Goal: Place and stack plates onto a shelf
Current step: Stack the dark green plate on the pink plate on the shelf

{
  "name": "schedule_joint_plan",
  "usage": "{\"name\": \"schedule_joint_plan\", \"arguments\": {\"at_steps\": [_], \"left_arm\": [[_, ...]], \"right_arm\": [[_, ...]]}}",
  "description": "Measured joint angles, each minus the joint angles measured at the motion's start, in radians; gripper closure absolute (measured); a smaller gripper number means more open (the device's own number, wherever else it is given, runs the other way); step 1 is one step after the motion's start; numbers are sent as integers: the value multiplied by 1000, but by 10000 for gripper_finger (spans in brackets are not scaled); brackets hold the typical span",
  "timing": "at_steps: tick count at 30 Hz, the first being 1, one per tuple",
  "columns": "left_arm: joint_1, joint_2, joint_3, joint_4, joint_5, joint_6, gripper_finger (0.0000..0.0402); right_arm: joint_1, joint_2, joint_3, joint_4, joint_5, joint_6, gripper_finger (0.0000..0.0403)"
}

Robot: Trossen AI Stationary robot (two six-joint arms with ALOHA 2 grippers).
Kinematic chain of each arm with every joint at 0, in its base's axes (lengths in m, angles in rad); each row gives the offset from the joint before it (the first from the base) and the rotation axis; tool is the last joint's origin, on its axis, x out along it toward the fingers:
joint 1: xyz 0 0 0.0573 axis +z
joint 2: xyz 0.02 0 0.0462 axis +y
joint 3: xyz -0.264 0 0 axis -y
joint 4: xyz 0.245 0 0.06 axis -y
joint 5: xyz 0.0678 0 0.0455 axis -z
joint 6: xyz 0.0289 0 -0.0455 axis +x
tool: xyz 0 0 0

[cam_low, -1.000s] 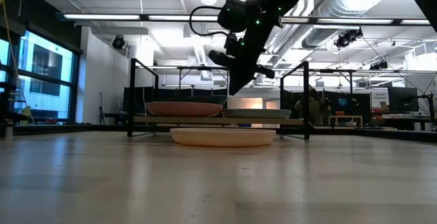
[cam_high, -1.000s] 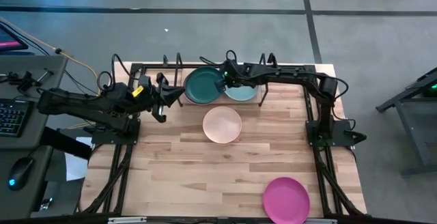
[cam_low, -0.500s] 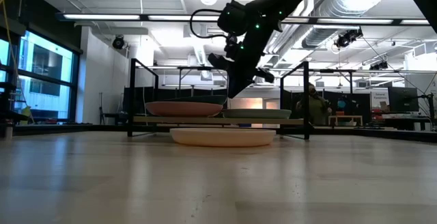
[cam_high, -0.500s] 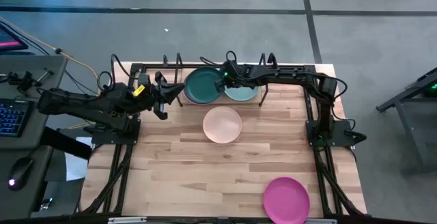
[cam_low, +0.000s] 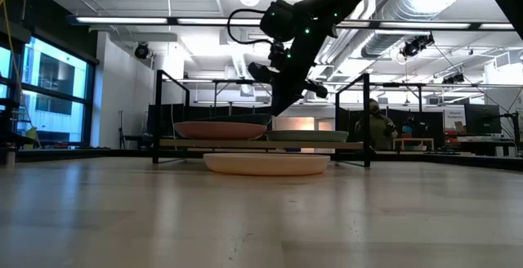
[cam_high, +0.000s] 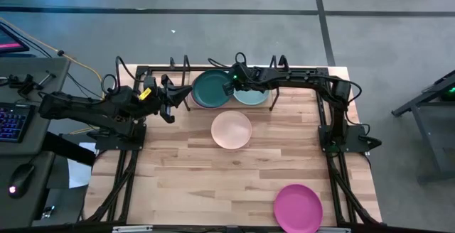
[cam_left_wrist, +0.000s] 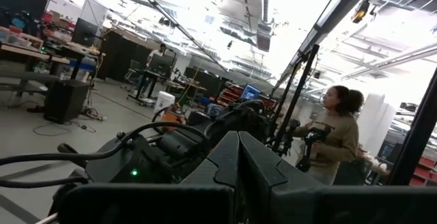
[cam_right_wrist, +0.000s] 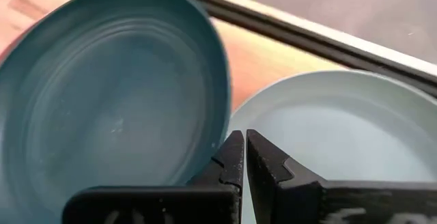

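Observation:
The dark green plate (cam_high: pixel 211 89) (cam_right_wrist: pixel 116 108) lies on the light pink plate (cam_high: pixel 193 96) (cam_low: pixel 219 129) at the left of the wire shelf (cam_high: pixel 186 66) (cam_low: pixel 261 144). The pale teal plate (cam_high: pixel 252 96) (cam_right_wrist: pixel 341 128) sits beside them on the shelf's right. A cream plate (cam_high: pixel 231 129) (cam_low: pixel 266 163) rests flat on the table just in front of the shelf. The magenta plate (cam_high: pixel 298 207) lies near the table's near edge. My right gripper (cam_high: pixel 231 84) (cam_right_wrist: pixel 244 157) is shut between the green and teal plates. My left gripper (cam_high: pixel 169 95) (cam_left_wrist: pixel 239 162) is shut, left of the shelf. My right gripper comes slanting down from the table's right, fingers shut. The outer side of one finger (cam_right_wrist: pixel 231 154) lies against the dark green plate's right rim (cam_right_wrist: pixel 222 132). The plate stays resting on the pink plate below it, not lifted.
A larger black tubular frame (cam_high: pixel 142 70) (cam_low: pixel 158 113) stands around the shelf along the far edge. Open tabletop (cam_high: pixel 199 183) spreads toward the near edge. A person (cam_left_wrist: pixel 334 135) stands in the room beyond, and a keyboard and mouse sit off the table's left.
My left gripper has barely moved, still beside the shelf. My right gripper has stayed nearly still, at the dark green plate's rim. The plates stand much as before.

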Motion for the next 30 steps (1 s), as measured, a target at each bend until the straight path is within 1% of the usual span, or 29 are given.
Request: {"name": "schedule_joint_plan", "arguments": {"at_steps": [3,9,14,21,27,30], "left_arm": [[0,0,0,0,0,0,401],[0,0,0,0,0,-1,402],[0,0,0,0,0,-1,402],[0,0,0,0,-19,-1,402],[0,0,0,0,-20,-1,402],[0,0,0,0,-21,-2,402]], "right_arm": [[0,0,0,0,26,-1,403],[0,44,0,3,5,0,403],[7,44,0,32,24,18,403],[8,51,0,38,12,20,403],[19,64,0,95,-15,26,403],[20,68,0,92,-21,26,403]]}}
